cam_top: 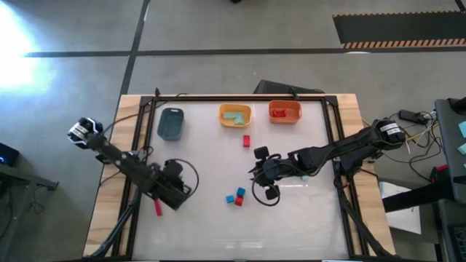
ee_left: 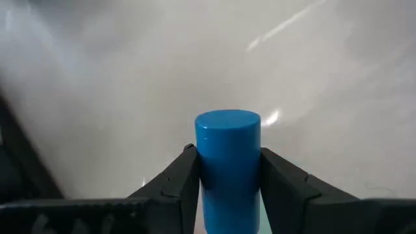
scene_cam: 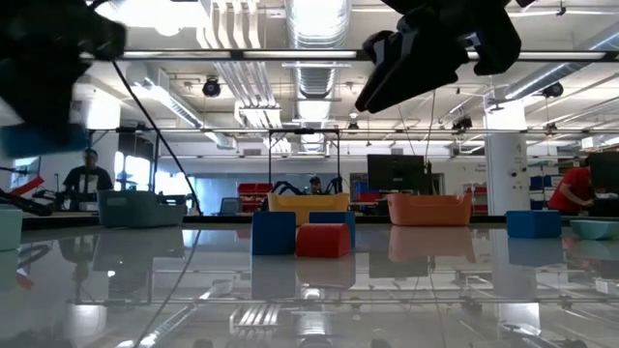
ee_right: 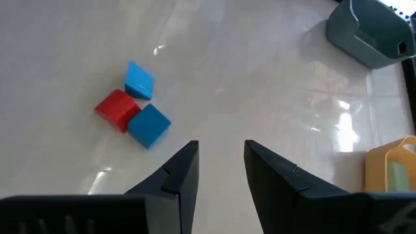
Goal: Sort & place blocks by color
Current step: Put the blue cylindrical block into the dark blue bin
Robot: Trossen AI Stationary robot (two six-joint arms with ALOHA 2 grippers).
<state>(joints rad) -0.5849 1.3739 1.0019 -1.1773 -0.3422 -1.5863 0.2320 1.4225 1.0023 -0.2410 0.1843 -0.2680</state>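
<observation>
My left gripper (ee_left: pixel 227 185) is shut on a bright blue cylinder block (ee_left: pixel 227 140) above the table's left part (cam_top: pixel 178 191). My right gripper (ee_right: pixel 221 162) is open and empty, and it hangs above the table's middle right (cam_top: pixel 266 176). Two blue blocks (ee_right: pixel 148 125) and a red block (ee_right: pixel 117 109) lie together on the table ahead of it; they also show in the high view (cam_top: pixel 234 196). Another red block (cam_top: pixel 157 207) lies by my left gripper. A further red block (cam_top: pixel 246 140) lies near the bins. My left gripper pinches the blue cylinder by its round side (ee_left: pixel 203 170) between its two fingers, one on each side. The cylinder runs along the fingers and its flat end (ee_left: pixel 227 120) sticks out past the fingertips. It is clear of the table.
Three bins stand along the far edge: a grey one (cam_top: pixel 171 124), a yellow-orange one (cam_top: pixel 234 115) holding pale teal blocks, and an orange-red one (cam_top: pixel 284 110) holding a red block. A blue block (scene_cam: pixel 533 223) and a teal one (scene_cam: pixel 595 227) lie at the right in the low view.
</observation>
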